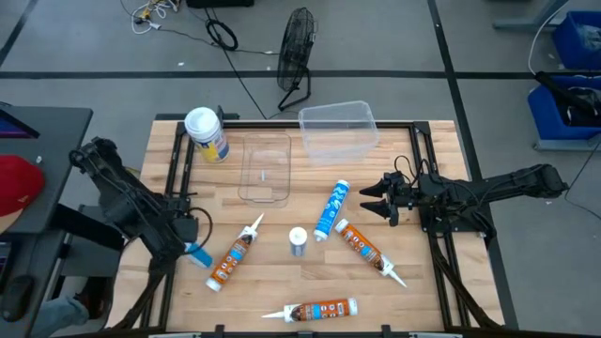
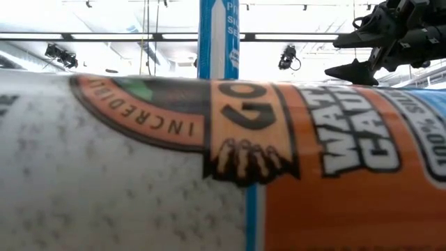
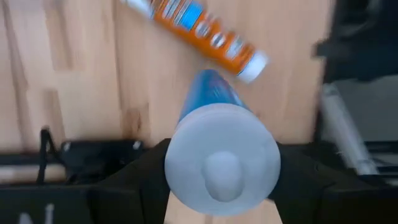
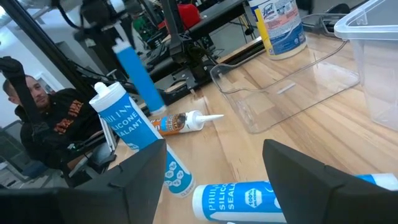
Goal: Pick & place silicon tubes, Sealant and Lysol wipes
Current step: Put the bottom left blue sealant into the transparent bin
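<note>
My left gripper (image 1: 191, 246) is over the table's left edge, shut on a blue silicone tube (image 4: 138, 73). A second blue-and-white tube (image 1: 298, 241) stands upright mid-table, and another (image 1: 331, 208) lies near it. Three orange sealant tubes (image 1: 235, 253) (image 1: 366, 249) (image 1: 315, 310) lie on the wood; one (image 2: 209, 160) fills the low view. The Lysol wipes canister (image 1: 207, 134) stands at the far left. My right gripper (image 1: 371, 200) waits open at the right, level, with nothing between its fingers. My left gripper pinches the blue tube between its two fingers (image 3: 140, 171), just under its white capped end (image 3: 221, 162). The fingers come from above, pointing down, and the tube runs along them. It hangs steeply below the gripper, slightly tilted, its lower end (image 4: 155, 102) clear of the table.
A clear shallow tray (image 1: 266, 167) and a clear bin (image 1: 338, 130) sit at the far middle. A fan (image 1: 297, 52) stands on the floor beyond. A person (image 4: 37, 118) sits off the table's left side. Bare wood lies along the near right.
</note>
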